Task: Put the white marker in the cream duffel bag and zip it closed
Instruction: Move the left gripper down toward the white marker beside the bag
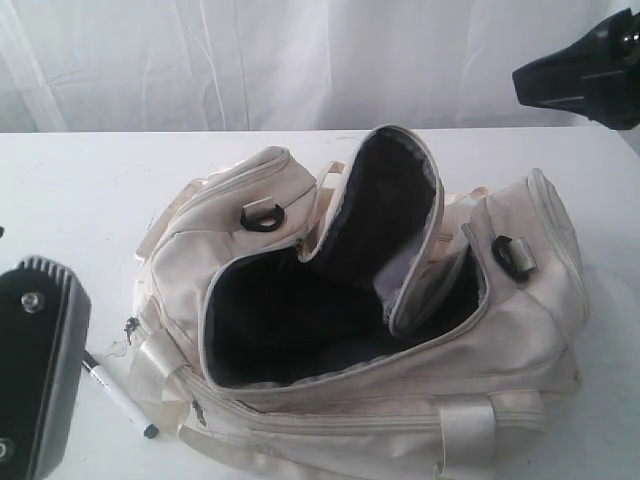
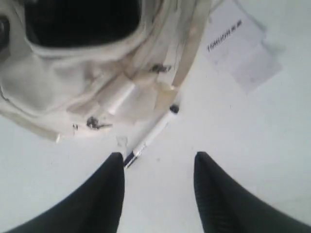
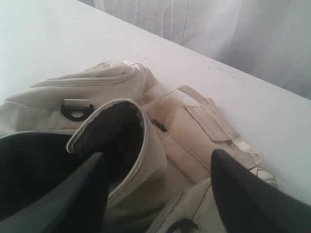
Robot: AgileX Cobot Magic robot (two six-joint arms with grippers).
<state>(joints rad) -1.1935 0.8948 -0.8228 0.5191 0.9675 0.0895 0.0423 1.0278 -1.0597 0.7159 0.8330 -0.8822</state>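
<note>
The cream duffel bag [image 1: 400, 330] lies on the white table with its top flap [image 1: 385, 205] standing up, so the dark lining shows. On the table by the bag's left end lies the white marker [image 1: 118, 398], apart from the bag. In the left wrist view my left gripper [image 2: 158, 160] is open high above the table. The white marker [image 2: 153, 136] runs from beside one fingertip [image 2: 115, 162] toward the cream duffel bag [image 2: 73, 82]; nothing is between the fingers. My right gripper [image 3: 158, 162] hovers open and empty over the cream duffel bag [image 3: 184, 141] near its raised flap.
The left arm's dark housing [image 1: 35, 370] sits at the table's front left, close to the marker. At the top right hangs the right arm [image 1: 590, 70]. A white printed paper label [image 2: 238, 41] lies on the table. A white curtain [image 1: 300, 60] closes the back.
</note>
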